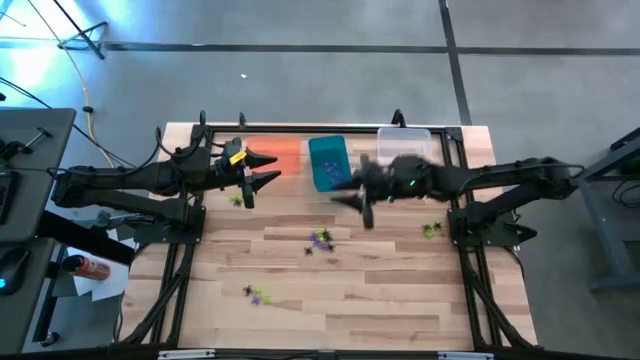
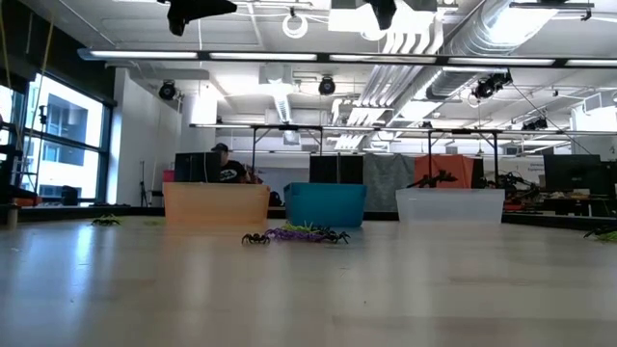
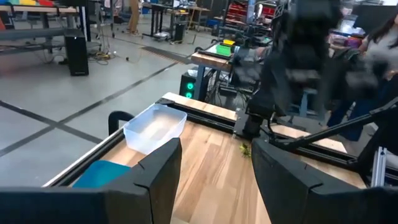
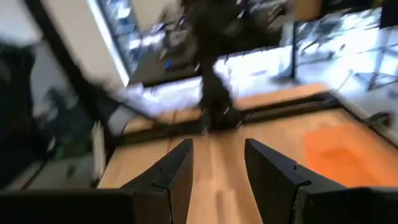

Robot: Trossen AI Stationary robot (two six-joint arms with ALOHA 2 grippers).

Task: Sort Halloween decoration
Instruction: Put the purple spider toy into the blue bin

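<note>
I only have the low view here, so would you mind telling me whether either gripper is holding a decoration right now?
Observer: No. In the left wrist view the left gripper has open jaws with nothing between them.
Operator: Thanks, and the right one?
Observer: The right gripper also shows open, empty jaws in its own wrist view.
Operator: Where are they over the table?
Observer: From above, the left gripper hangs beside the orange bin, and the right gripper sits just in front of the teal bin.
Operator: Any trinkets I cannot see?
Observer: Yes, a small yellow-green cluster lies near the front of the table.
</note>
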